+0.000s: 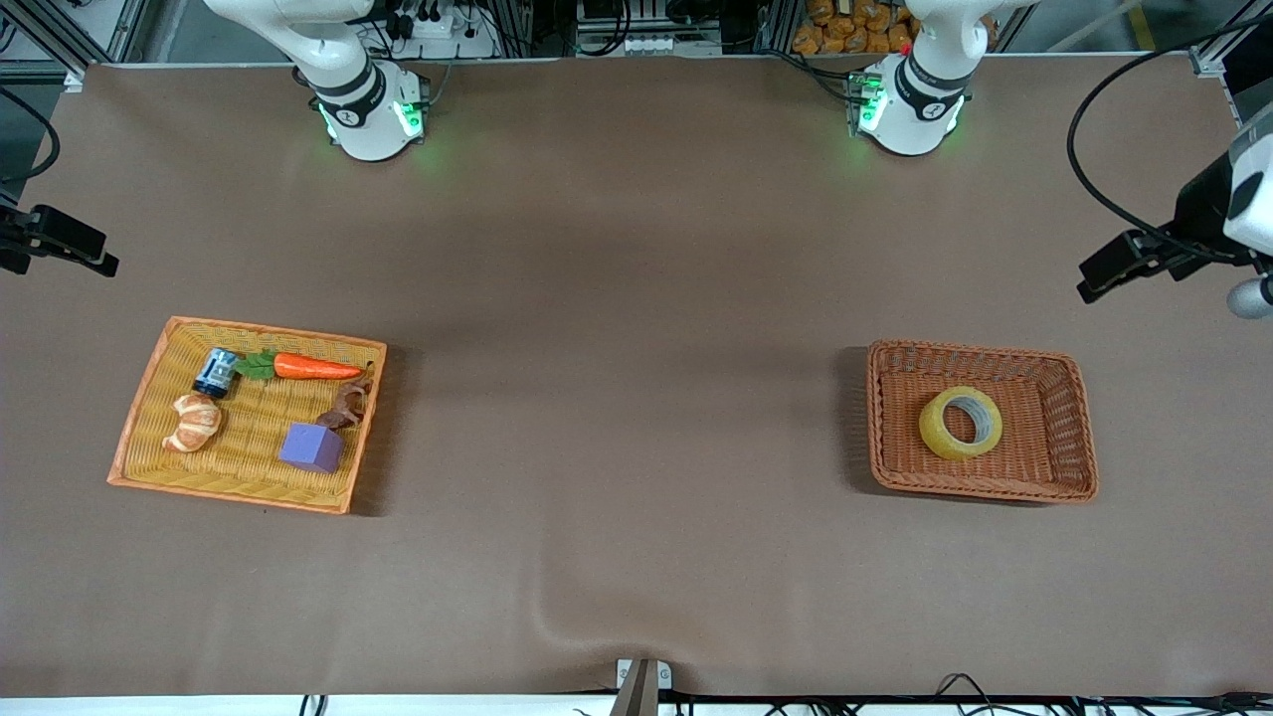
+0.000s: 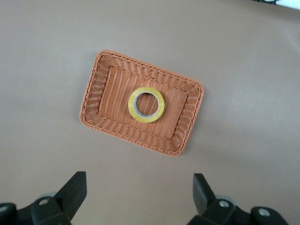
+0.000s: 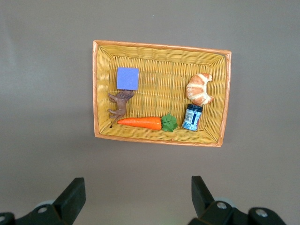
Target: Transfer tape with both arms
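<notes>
Two baskets, one tape roll, both grippers held high

The tape (image 1: 961, 422) is seen lying flat in the brown basket (image 1: 1079, 428) toward the left arm's end of the table. The yellow basket (image 1: 149, 418), toward the right arm's end, is filled with other items. The scene fits either tape awaiting pickup or tape already delivered, so no move can be judged.

The left gripper (image 2: 139, 197) is held wide apart, high over the tape. The right gripper (image 3: 138, 197), equally wide, is held over the yellow basket.
</notes>
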